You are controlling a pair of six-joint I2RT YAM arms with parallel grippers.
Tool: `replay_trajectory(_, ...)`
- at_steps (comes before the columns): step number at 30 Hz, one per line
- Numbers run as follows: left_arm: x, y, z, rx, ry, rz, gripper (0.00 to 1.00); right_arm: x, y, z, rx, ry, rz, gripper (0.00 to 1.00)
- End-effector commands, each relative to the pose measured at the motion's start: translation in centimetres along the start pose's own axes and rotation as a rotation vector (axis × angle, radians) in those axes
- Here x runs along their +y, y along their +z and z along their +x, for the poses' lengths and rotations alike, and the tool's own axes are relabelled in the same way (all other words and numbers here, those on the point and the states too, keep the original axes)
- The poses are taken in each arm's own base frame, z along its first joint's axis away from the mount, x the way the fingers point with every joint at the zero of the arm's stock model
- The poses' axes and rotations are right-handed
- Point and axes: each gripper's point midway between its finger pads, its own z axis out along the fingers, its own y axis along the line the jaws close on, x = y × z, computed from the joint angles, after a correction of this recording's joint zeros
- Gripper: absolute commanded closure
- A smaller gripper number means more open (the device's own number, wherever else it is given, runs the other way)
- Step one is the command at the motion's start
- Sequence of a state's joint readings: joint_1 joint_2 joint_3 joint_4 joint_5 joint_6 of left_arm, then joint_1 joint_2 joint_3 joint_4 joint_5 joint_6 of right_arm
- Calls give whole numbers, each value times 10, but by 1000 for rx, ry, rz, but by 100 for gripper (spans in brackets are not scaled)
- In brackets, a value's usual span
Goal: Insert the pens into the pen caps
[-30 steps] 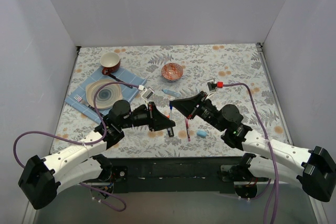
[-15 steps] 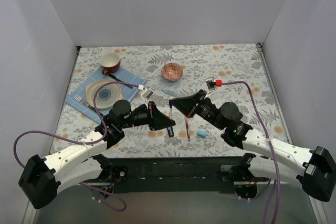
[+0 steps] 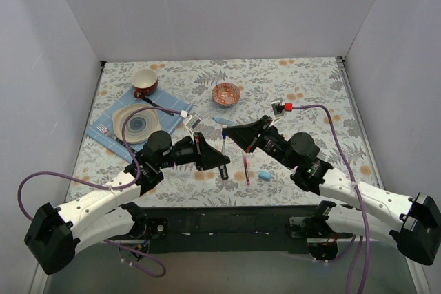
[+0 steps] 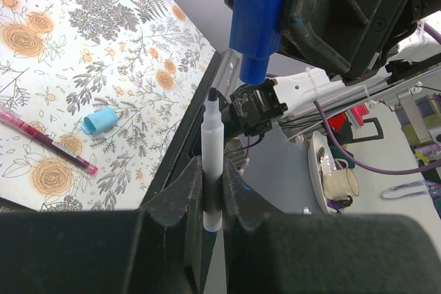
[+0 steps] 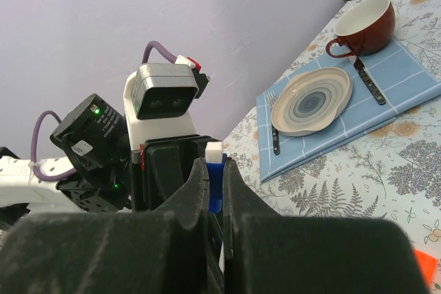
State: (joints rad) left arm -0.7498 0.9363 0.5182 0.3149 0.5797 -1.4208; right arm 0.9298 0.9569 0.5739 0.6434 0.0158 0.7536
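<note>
Pen (image 4: 212, 148) just outside blue cap (image 4: 258, 15)

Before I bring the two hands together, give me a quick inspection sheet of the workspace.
Surface: floral-patterned table.
Job's things: white pen upright in the left hand; dark blue cap in the right hand, close above the pen tip, not yet on; red pen, light blue cap and light blue pen lying on the table.
Clutter: mug and plate on a blue napkin; patterned bowl.
Hands: both shut on their items.
Cables: a purple cable on each arm.
Surroundings: plain walls.
</note>
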Motion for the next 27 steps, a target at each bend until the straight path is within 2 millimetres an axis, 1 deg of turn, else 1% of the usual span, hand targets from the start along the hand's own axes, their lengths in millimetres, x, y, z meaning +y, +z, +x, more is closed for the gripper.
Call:
replay_trajectory(1,-5,-3,-7,-30,28,11,100,14,2,-17,-50,-26,-42,99)
replay_trajectory(8,-6,-4,-7,-33,32,16,100,10,4,-15,-49,-28,-26,99)
replay_trajectory(16,-8,-5,-8,-40,37,21,100,13,4,-16,-53,-23,-40,99)
replay_trajectory(23,-9,-5,-8,-41,33,27,100,11,6,-12,-43,-19,-38,99)
replay_trajectory(27,-9,-5,-8,-46,32,29,100,10,4,-13,-47,-20,-35,99)
